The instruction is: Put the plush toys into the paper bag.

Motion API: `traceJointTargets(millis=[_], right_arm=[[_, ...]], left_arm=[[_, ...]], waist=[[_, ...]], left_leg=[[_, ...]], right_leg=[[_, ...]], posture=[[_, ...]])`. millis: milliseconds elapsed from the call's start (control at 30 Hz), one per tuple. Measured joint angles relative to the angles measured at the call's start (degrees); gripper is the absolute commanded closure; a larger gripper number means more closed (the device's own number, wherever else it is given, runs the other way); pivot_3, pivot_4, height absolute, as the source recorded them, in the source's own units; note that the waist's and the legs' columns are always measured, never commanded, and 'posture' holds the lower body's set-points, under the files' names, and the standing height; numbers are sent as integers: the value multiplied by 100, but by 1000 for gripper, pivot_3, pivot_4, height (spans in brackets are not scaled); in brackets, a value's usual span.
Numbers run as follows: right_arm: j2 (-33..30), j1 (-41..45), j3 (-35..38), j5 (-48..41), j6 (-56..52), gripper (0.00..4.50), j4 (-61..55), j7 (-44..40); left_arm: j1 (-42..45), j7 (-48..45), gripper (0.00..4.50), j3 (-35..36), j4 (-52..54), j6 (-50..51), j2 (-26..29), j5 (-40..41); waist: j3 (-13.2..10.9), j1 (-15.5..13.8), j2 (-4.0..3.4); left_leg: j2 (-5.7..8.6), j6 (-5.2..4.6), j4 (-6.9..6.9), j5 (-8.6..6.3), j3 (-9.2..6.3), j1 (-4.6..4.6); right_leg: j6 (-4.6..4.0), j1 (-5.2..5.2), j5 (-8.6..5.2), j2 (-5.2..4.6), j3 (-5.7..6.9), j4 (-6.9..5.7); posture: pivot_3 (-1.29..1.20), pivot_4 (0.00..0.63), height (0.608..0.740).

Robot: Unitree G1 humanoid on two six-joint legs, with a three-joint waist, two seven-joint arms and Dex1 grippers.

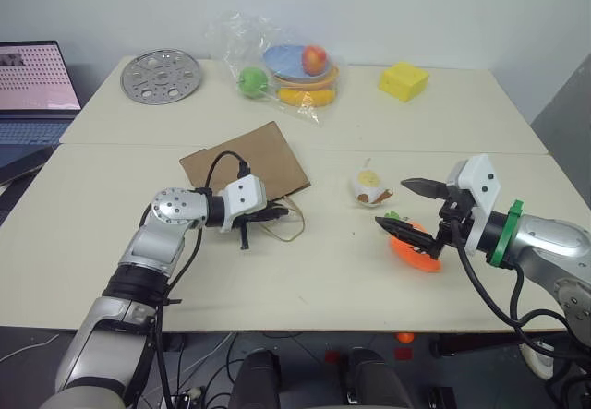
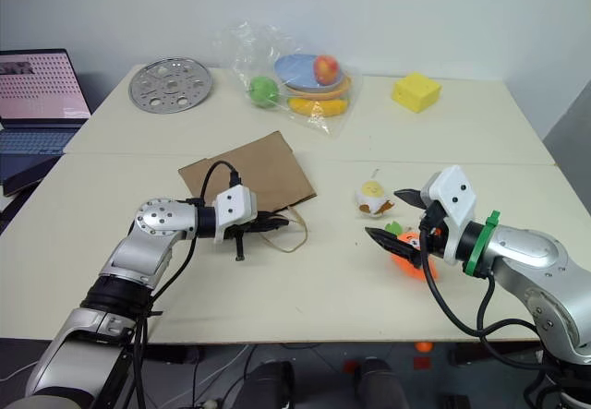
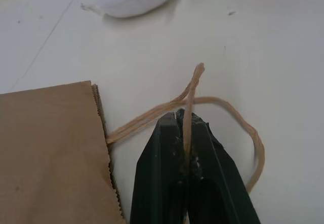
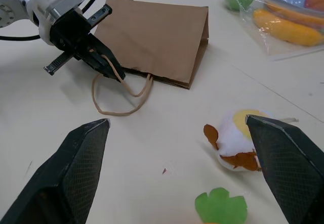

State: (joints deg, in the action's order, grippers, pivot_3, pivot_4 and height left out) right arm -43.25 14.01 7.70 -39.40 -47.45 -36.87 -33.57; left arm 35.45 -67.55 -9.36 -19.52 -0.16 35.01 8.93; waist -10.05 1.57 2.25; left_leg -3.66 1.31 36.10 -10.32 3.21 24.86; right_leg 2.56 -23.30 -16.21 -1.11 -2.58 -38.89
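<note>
The left gripper (image 3: pixel 186 133) pinches a thin loop handle (image 1: pixel 288 222) of the flat brown paper bag (image 1: pixel 249 163). The right gripper (image 1: pixel 411 210) is spread wide over the orange carrot (image 1: pixel 413 251), near the white egg toy (image 1: pixel 368 186), right of the bag.

Perforated metal disc (image 1: pixel 161 77), bagged fruit bowl (image 1: pixel 294 69), yellow block (image 1: pixel 404 81) along table's far edge; laptop (image 1: pixel 33 90) at left
</note>
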Motion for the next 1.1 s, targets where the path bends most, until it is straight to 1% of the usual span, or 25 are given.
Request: traceJointTargets(millis=[100,167,267,300,367,467,567,600,633,733,833,1033,1100], right_arm=[[176,82,-158,40,36,0,28,47],[446,233,-372,116,77,0,164,138],[1082,663,-956,475,337,592,621,287],[1267,832,-1170,642,462,983,825,307],[1521,1074,-1403,877,631,1595,1143,329],[2309,1677,-1654,1175,945,2709,1945,460],[2605,1919,-1904,1416,1252,3854,2401,378],[2705,2032,-2032,1600,1404,4271,2724,355],[2816,2094,-2079,1683,1481,4468,2919,353],[3375,2412,-2225,2034,1879,4468,3883,362],[3778,2510,-2303,2177,2199,4468,4468,319],[4383,2721,-2378,2759,2939,4468,6041,433],[4477,2729,-2402,2953,3093,4468,6277,486]], left_arm=[[305,-328,4464,232,315,688,188,477],[551,-460,4464,389,407,1105,292,733],[1056,-582,4500,532,391,1620,371,989],[1193,-616,4500,570,386,1742,411,1048],[1278,-669,4500,658,375,1831,434,1113],[1273,-687,4500,671,330,1862,395,1119],[1269,-683,4500,678,384,1958,391,1140],[1263,-678,4500,698,444,2036,395,1167],[1259,-663,4500,714,508,2105,393,1206],[1272,-482,4500,801,880,2332,307,1409],[1279,-264,4500,951,1027,2520,259,1580],[1282,103,4500,1163,1354,2828,236,1813],[1283,302,4500,1226,1367,2802,210,1818]], waist=[[0,4,0],[0,19,0],[0,29,0],[0,32,-1],[0,27,-1],[0,27,-1],[0,-4,-1],[0,-11,-1],[0,-11,-1],[0,15,-1],[0,21,-1],[0,25,-1],[0,21,-1]], left_leg=[[-1,0,-1,0,-2,-1],[-2,0,-1,0,-3,-2],[-2,-1,1,1,-9,-3],[-2,-1,1,1,-8,-4],[-2,-1,0,1,-5,-3],[-4,-1,-1,1,-7,2],[-3,0,-5,0,-17,7],[-2,0,-5,-1,-17,9],[-1,0,-5,-1,-17,12],[-3,1,-4,-1,-16,10],[-5,0,-4,0,-19,9],[-4,1,-4,0,-16,8],[-4,1,-4,0,-18,8]], right_leg=[[1,0,0,3,1,0],[1,0,0,6,0,-2],[1,-1,0,11,1,-7],[1,-1,-1,11,0,-7],[1,-2,-1,10,0,-5],[0,-10,0,12,2,-10],[0,-10,0,11,13,-10],[0,-10,0,10,14,-9],[0,-11,0,10,14,-8],[1,-13,1,10,11,-11],[1,-13,1,13,14,-15],[1,-13,2,11,11,-15],[1,-13,2,11,13,-15]], posture=[[0,150,740],[0,150,740],[0,150,740],[0,150,740],[0,150,740],[0,150,740],[0,150,740],[0,150,740],[0,150,740],[0,150,740],[0,150,740],[0,150,740],[0,150,740]])
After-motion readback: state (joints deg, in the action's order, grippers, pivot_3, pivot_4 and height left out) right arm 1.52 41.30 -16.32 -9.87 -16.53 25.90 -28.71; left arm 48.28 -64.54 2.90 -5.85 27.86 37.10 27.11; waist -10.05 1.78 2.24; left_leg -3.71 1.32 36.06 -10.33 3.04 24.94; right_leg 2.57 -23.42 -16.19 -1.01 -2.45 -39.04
